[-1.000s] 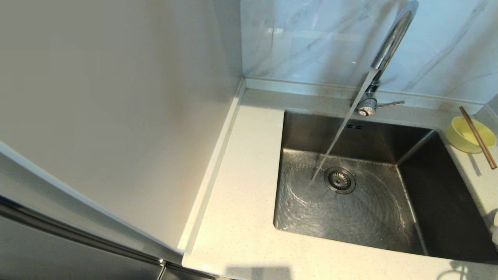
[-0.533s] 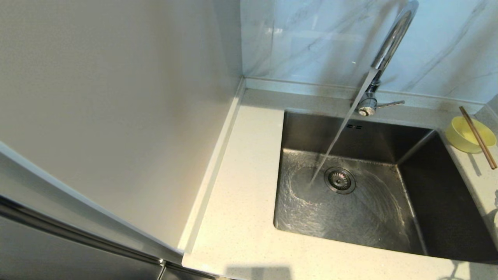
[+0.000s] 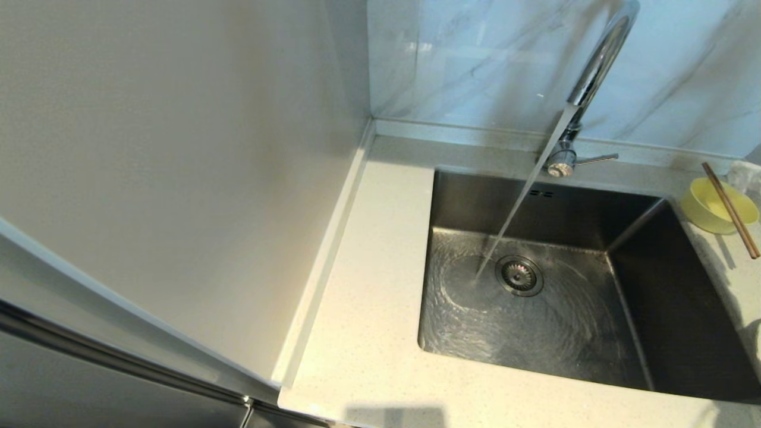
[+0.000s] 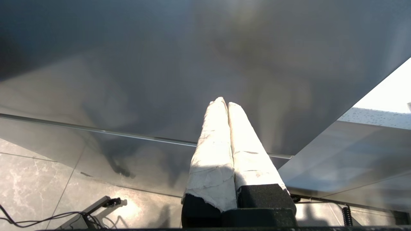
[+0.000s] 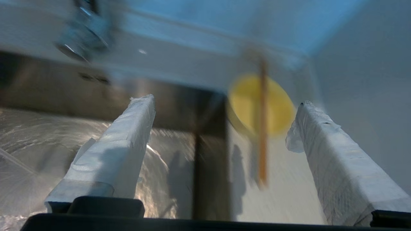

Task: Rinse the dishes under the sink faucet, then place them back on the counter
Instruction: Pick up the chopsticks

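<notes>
head view: the sink (image 3: 684, 333) fills the lower right of the frame, set into the off-white counter (image 3: 368, 309). the faucet (image 3: 594, 71) curves down from the top right edge, and its thin side lever points toward the right of the frame. water (image 3: 523, 196) runs in a slanted stream from the spout and lands just left of the round drain (image 3: 519, 275), spreading ripples across the basin floor. two small overflow slots (image 3: 541, 193) sit high on the back wall of the basin.

at the right edge of the frame, on the counter strip beside the sink, we see the yellow bowl (image 3: 710, 208). the brown chopstick (image 3: 731, 211) lies slanted across its rim, its lower end reaching past the bowl toward the right edge. the plate does not show in any view. a pale blurred shape sits at the right edge just above the bowl; we cannot tell what it is. the grey-veined wall (image 3: 475, 59) backs the counter, and a plain beige panel (image 3: 166, 178) takes the left half of the frame.

right wrist view: the right gripper (image 5: 224, 101) has its taped fingers spread wide and holds nothing. between them, ahead, we see the bowl (image 5: 279, 109) with the chopstick (image 5: 263, 128) across it, apart from both fingers. the picture is blurred.

left wrist view: the left gripper (image 4: 225, 102) has its two taped fingers pressed together, with nothing between them. it sits in front of a dark grey glossy panel (image 4: 160, 64), with tiled floor (image 4: 32, 179) at the lower left of the frame.
</notes>
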{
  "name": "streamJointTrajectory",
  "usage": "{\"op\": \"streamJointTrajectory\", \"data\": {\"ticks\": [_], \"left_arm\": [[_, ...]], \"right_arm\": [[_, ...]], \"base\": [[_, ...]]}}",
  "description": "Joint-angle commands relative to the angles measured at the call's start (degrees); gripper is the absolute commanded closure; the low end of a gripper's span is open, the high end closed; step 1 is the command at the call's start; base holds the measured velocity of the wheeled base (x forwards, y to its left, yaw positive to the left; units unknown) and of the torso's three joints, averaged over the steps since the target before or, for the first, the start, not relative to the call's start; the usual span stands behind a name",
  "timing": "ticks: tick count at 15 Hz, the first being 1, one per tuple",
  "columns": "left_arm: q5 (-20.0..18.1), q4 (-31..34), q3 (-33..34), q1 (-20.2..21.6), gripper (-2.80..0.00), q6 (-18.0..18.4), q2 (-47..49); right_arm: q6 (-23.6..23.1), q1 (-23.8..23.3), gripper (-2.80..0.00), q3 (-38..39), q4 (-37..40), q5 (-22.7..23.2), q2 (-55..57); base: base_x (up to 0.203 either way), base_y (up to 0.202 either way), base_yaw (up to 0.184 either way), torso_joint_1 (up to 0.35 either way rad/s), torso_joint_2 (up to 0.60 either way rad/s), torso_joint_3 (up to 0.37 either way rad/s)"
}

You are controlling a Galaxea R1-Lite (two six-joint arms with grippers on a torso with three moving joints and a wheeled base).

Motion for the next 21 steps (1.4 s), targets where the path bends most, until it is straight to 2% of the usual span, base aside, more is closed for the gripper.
{"op": "streamJointTrajectory", "data": {"ticks": [1,3,4,6,9,11,12,13,15,16,18,21], "left_arm": [[0.0,0.0,0.0,0.0,0.00,0.0,0.0],[0.0,0.0,0.0,0.0,0.00,0.0,0.0],[0.0,0.0,0.0,0.0,0.00,0.0,0.0],[0.0,0.0,0.0,-0.1,0.00,0.0,0.0],[0.0,0.0,0.0,0.0,0.00,0.0,0.0],[0.0,0.0,0.0,0.0,0.00,0.0,0.0],[0.0,0.0,0.0,0.0,0.00,0.0,0.0],[0.0,0.0,0.0,0.0,0.00,0.0,0.0],[0.0,0.0,0.0,0.0,0.00,0.0,0.0],[0.0,0.0,0.0,0.0,0.00,0.0,0.0],[0.0,0.0,0.0,0.0,0.00,0.0,0.0],[0.0,0.0,0.0,0.0,0.00,0.0,0.0]], "right_arm": [[-1.2,0.8,-2.80,-8.5,0.2,1.9,10.4],[-8.9,-1.0,-2.80,-16.8,1.6,1.1,15.4],[-11.1,-1.7,-2.80,-20.9,5.9,0.8,15.8],[-12.8,-2.7,-2.80,-34.9,22.8,0.5,17.2],[-13.3,-3.7,-2.80,-58.6,54.4,0.3,21.0],[-14.2,-4.4,-2.80,-65.8,68.6,0.2,23.9],[-14.4,-5.2,-2.80,-65.9,74.5,0.1,26.2],[-13.4,-6.4,-2.80,-64.9,77.0,0.1,27.0],[-8.3,-7.4,-2.80,-64.6,80.7,-0.2,28.2],[-7.6,-7.9,-2.80,-64.6,80.8,0.0,29.0],[-6.5,-8.1,-2.80,-64.6,79.2,0.3,30.2],[-1.5,-7.8,-2.80,-64.6,74.1,0.2,32.2]], "base": [[0.000,0.000,0.000,0.000,0.00,0.000],[0.000,0.000,0.000,0.000,0.00,0.000],[0.000,0.000,0.000,0.000,0.00,0.000],[0.000,0.000,0.000,0.000,0.00,0.000],[0.000,0.000,0.000,0.000,0.00,0.000],[0.000,0.000,0.000,0.000,0.00,0.000],[0.000,0.000,0.000,0.000,0.00,0.000],[0.000,0.000,0.000,0.000,0.00,0.000],[0.000,0.000,0.000,0.000,0.00,0.000],[0.000,0.000,0.000,0.000,0.00,0.000],[0.000,0.000,0.000,0.000,0.00,0.000],[0.000,0.000,0.000,0.000,0.00,0.000]]}}
